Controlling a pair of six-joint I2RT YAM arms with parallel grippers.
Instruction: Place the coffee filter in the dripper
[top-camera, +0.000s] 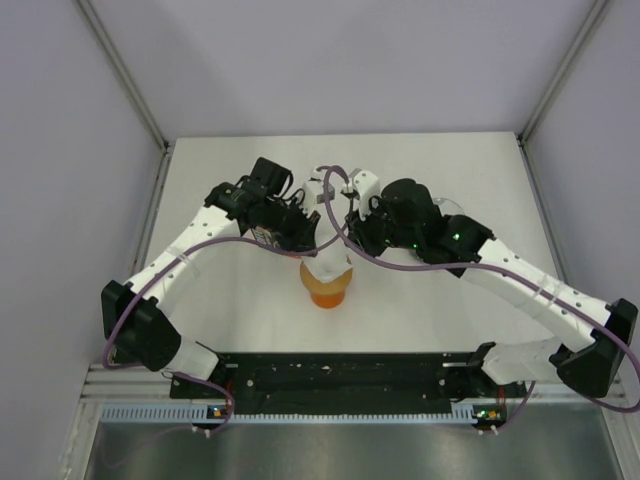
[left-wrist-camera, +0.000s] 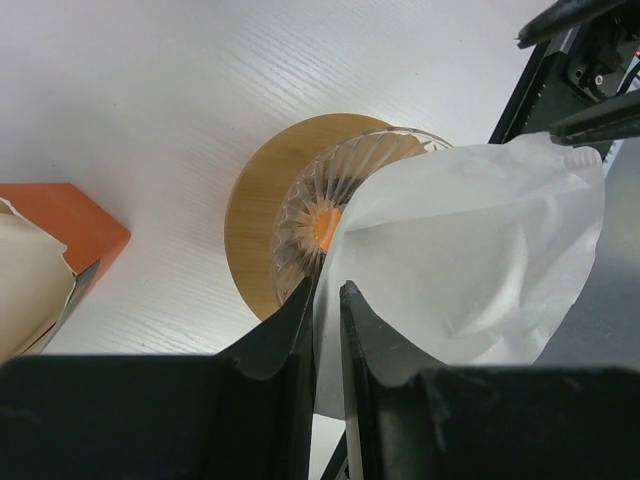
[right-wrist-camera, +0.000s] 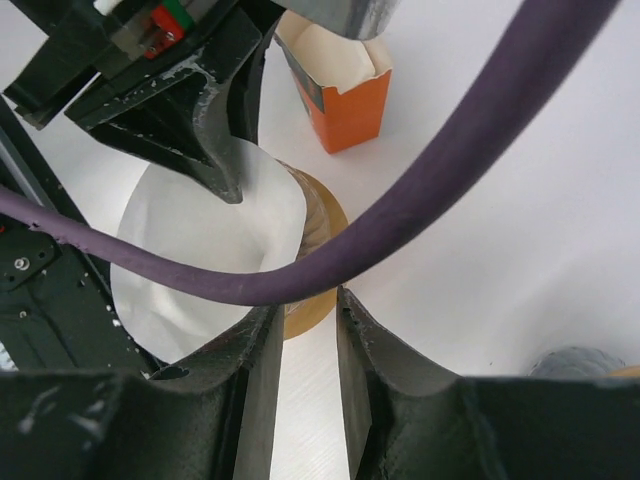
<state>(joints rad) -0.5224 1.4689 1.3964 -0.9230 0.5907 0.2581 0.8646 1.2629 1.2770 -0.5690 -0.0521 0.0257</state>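
Observation:
The orange dripper (top-camera: 326, 291) stands mid-table; the left wrist view shows its tan ring (left-wrist-camera: 252, 215) and ribbed bowl with an orange centre. The white coffee filter (top-camera: 328, 262) stands opened and tilted over the dripper's mouth, covering most of the bowl (left-wrist-camera: 470, 250). My left gripper (left-wrist-camera: 328, 300) is shut on the filter's near edge, with the paper running between its fingers. My right gripper (right-wrist-camera: 310, 300) hovers just right of the filter (right-wrist-camera: 200, 250); it is open with only table and ring showing between its fingers. In the top view both grippers, left (top-camera: 300, 235) and right (top-camera: 350, 228), meet above the dripper.
A small orange carton (right-wrist-camera: 345, 90) holding cream paper stands just beyond the dripper, also at the left edge of the left wrist view (left-wrist-camera: 60, 240). A purple cable (right-wrist-camera: 420, 190) sags across the right wrist view. A grey rounded object (right-wrist-camera: 575, 360) sits to the right.

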